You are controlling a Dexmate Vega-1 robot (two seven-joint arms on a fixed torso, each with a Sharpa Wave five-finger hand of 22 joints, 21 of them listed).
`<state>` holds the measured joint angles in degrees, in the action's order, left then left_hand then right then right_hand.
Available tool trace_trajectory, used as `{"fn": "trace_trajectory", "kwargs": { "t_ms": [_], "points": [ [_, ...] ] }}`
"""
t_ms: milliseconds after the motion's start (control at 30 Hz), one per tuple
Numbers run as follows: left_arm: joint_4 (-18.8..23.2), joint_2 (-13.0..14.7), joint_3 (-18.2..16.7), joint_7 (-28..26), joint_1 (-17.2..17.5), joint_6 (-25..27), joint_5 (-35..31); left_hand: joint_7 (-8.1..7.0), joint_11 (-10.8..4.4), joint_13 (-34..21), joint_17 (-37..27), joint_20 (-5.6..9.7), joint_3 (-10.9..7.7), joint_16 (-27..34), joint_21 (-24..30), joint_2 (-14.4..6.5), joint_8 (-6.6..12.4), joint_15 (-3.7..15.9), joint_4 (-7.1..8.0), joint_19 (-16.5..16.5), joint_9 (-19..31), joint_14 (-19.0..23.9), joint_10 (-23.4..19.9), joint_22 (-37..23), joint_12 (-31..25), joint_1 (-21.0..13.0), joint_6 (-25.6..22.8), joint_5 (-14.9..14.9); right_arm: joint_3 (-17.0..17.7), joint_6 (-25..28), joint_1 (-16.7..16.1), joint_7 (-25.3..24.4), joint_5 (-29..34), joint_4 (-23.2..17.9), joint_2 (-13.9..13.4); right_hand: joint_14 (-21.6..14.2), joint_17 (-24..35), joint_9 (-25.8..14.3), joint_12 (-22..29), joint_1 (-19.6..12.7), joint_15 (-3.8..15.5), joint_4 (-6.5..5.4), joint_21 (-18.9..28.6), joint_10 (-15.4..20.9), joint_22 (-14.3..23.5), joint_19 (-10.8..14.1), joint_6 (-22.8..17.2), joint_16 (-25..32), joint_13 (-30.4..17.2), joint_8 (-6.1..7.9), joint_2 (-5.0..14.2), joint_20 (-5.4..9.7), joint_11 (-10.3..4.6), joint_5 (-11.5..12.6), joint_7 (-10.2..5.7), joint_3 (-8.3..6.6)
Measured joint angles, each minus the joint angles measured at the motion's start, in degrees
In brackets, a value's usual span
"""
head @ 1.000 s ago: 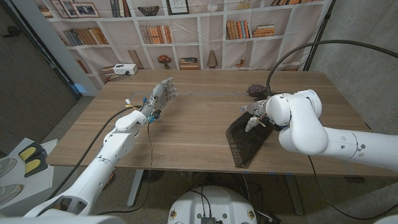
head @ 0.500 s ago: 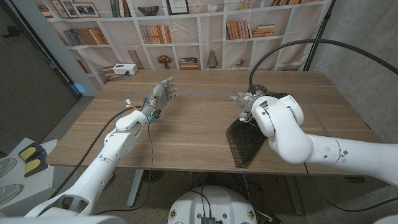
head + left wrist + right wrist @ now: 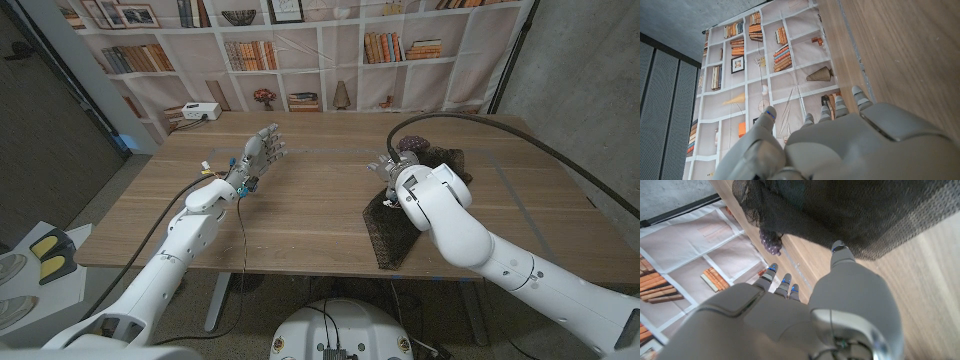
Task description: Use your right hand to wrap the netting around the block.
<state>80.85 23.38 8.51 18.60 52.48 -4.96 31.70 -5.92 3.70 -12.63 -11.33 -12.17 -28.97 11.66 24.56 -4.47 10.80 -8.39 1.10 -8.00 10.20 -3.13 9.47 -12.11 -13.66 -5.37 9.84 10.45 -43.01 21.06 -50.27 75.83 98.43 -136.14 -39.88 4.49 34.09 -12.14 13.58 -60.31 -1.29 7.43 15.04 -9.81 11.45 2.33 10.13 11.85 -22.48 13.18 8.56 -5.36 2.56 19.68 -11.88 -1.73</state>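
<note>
One sheet of dark netting (image 3: pixel 398 225) lies at the right of centre in the head view, running from the table's (image 3: pixel 300 215) near edge up under the right arm, its far part bunched over a lump; the block itself cannot be made out. One purple knobbly object (image 3: pixel 771 242) sits just beyond it. Two robot hands show: the right hand (image 3: pixel 388 166) hovers over the netting's far end, fingers apart, pinching nothing visible; the left hand (image 3: pixel 262 149), upper left of centre, stands with fingers spread, holding nothing. No writing is readable.
</note>
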Motion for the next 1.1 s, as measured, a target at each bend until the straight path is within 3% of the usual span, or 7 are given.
{"fn": "trace_trajectory", "kwargs": {
  "t_ms": [167, 300, 400, 433, 667, 900, 1100],
  "points": [
    [-0.47, -0.28, -0.05, 0.29, 0.01, -0.11, 0.18, 0.0, 0.0, 0.0, 0.0, 0.0, 0.0, 0.0, 0.0, 0.0, 0.0, 0.09, 0.0, 0.0, -0.08, 0.09, 0.0, 0.0, 0.0, 0.0, 0.0, 0.0, 5.03, -9.89, -4.01, 1.27, 1.8, 0.77, 3.25, 1.82, -0.13, 0.0, -0.94, 0.31, -0.06, -0.33, -0.61, 0.0, 0.0, -1.04, -0.22, -0.42, 0.0, 0.0, 0.32, 0.49, 0.0, 0.0, -0.21, -0.35],
    [-0.78, -0.42, -0.06, 0.56, -0.07, -0.22, 0.47, 0.0, 0.0, 0.0, 0.0, 0.0, 0.0, 0.0, 0.0, 0.0, 0.0, 0.09, 0.0, 0.0, -0.08, 0.09, 0.0, 0.0, 0.0, 0.0, 0.0, 0.0, 7.97, -14.16, -6.28, 1.72, 3.04, 1.56, 6.1, 2.75, -0.39, 0.0, -1.38, -0.53, -0.36, 0.0, -0.97, 0.0, 0.0, -2.09, -0.22, -0.42, 0.01, -0.69, 1.16, 0.39, 0.0, 0.0, -0.21, -1.19],
    [-0.9, -0.5, -0.07, 0.73, -0.15, -0.27, 0.54, 0.0, 0.0, 0.0, 0.0, 0.0, 0.0, 0.0, 0.0, 0.0, 0.0, 0.09, 0.0, 0.0, -0.08, 0.09, 0.0, 0.0, 0.0, 0.0, 0.0, 0.0, 11.03, -16.66, -8.44, 1.9, 3.92, 2.76, 9.68, 3.96, -0.39, 0.0, -1.38, -0.98, -0.35, 0.02, -1.22, 0.0, 0.0, -3.3, -0.22, -0.63, 0.01, -1.13, 1.61, 0.42, 0.0, 0.0, -0.21, -1.44],
    [-1.14, -0.66, -0.13, 0.75, -0.28, -0.27, 0.55, 0.0, 0.0, 0.0, 0.0, 0.0, 0.0, 0.0, 0.0, 0.0, 0.0, 0.09, 0.0, 0.0, -0.08, 0.08, 0.0, 0.0, 0.0, 0.0, 0.0, 0.0, 11.74, -23.27, -8.9, 2.32, 6.14, 3.0, 10.6, 4.16, -0.39, 0.0, -1.38, -0.98, -0.54, -0.16, -1.51, 0.0, 0.0, -3.4, -0.22, -0.63, 0.01, -1.14, 1.61, 0.3, 0.0, 0.0, -0.21, -1.62],
    [-1.26, -0.76, -0.3, 0.77, -0.33, -0.27, 0.79, 0.0, 0.0, 0.0, 0.01, 0.02, 0.0, 0.0, 0.0, -0.01, 0.0, -0.11, 0.0, 0.02, -0.08, 0.28, 0.0, 0.0, 0.0, 0.0, 0.0, 0.0, 17.26, -33.68, -12.14, 2.72, 9.92, 4.87, 18.05, 4.81, -0.38, 0.01, -1.38, -0.95, -0.58, -0.23, -1.52, 0.01, 0.01, -4.18, -0.21, -0.63, 0.01, -1.55, 1.58, 0.14, -0.44, 0.0, -0.21, -1.69],
    [-1.26, -0.85, -0.37, 0.64, -0.42, -0.02, 0.84, 0.0, 0.0, 0.0, 0.01, 0.31, 0.0, 0.0, 0.0, -0.01, 0.0, -0.11, 0.0, 0.31, -0.08, 0.28, 0.0, 0.0, 0.0, -0.01, 0.0, 0.0, 23.99, -45.41, -14.91, 2.94, 15.28, 7.01, 28.43, 4.47, -0.66, 0.01, -1.61, 1.11, 0.37, -1.59, -1.52, 0.1, 0.16, -3.99, -0.21, -0.27, -0.27, -1.78, -0.22, 1.15, -1.14, -0.62, -0.21, -0.32],
    [-1.3, -0.86, -0.37, 0.58, -0.48, 0.25, 0.85, 0.0, 0.0, 0.0, 0.01, 0.31, 0.0, 0.0, 0.0, -0.01, 0.0, -0.11, 0.0, 0.31, -0.07, 0.28, 0.0, 0.0, 0.0, -0.01, 0.0, 0.0, 27.76, -47.47, -16.1, 2.95, 15.95, 8.29, 34.47, 0.14, -0.99, -0.26, 0.55, 3.18, 2.09, -2.85, -0.22, 0.09, 0.16, -0.95, -0.19, 1.63, -0.27, -1.21, -1.81, 3.09, -2.6, -1.05, -0.19, 1.26]
  ]
}}
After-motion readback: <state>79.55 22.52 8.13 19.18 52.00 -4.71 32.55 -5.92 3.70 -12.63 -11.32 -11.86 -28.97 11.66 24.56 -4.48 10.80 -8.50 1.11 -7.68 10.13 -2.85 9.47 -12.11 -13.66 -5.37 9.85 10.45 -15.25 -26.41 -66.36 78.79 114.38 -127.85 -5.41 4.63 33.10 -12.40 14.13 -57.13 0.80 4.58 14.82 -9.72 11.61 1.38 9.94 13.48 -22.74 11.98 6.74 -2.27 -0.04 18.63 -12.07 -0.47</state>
